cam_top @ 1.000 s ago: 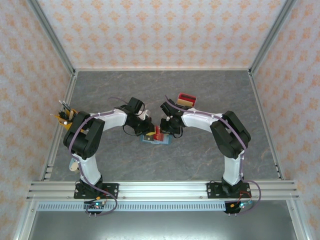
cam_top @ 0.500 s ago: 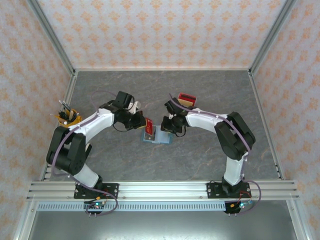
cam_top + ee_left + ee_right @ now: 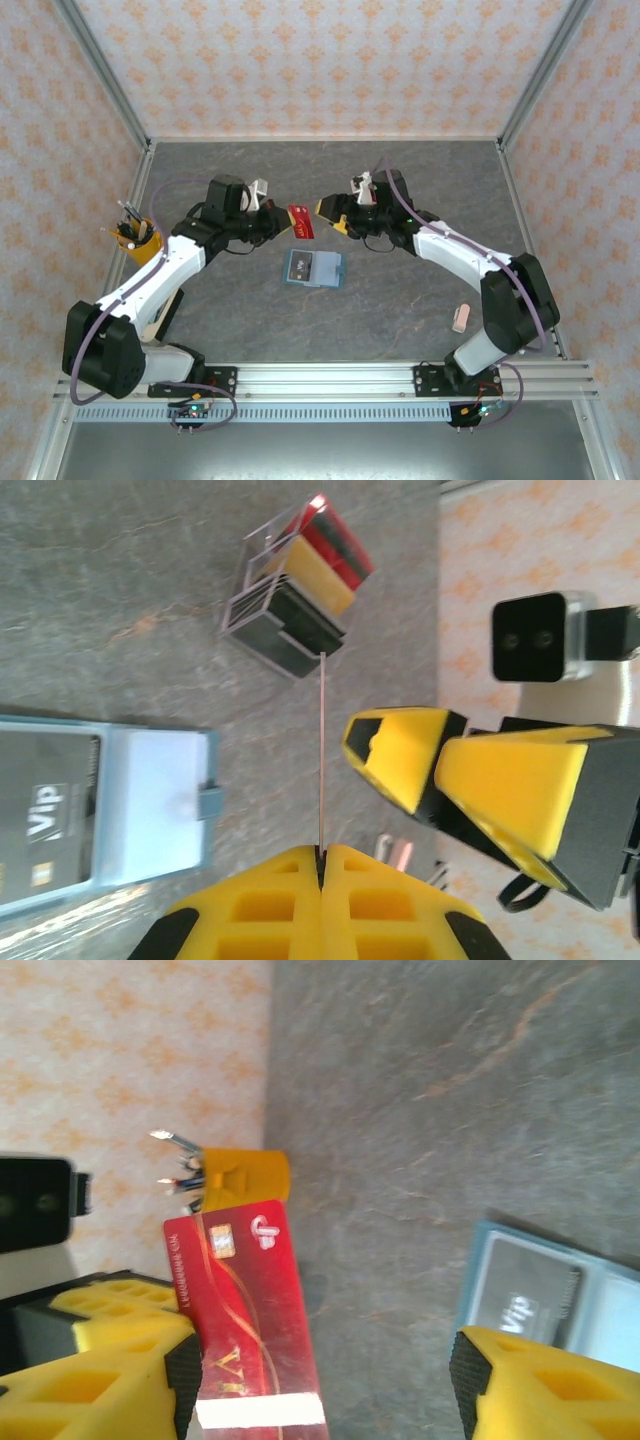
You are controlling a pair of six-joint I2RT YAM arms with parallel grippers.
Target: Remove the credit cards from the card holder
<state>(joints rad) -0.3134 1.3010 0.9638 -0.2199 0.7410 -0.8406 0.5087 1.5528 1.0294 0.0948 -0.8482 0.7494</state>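
The left arm [image 3: 160, 275] and right arm [image 3: 460, 250] bend inward over the grey bench [image 3: 400, 180], where the flat teal-blue two-leaf card holder [image 3: 313, 268] lies open, its dark card [image 3: 50, 820] reading "Vip". Just beyond it the left fingers [image 3: 260, 905] pinch the thin red credit card [image 3: 245, 1310] tight. The right fingers [image 3: 110, 1360] stand wide apart, empty, just beside it.

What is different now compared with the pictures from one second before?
The left tool, shut on the red card, has lifted it out of the card holder and carried it toward the far wall. The right tool has left the holder, moved the same way, and now stands open. The holder, with a dark card in it, and the pen cup stayed in place.
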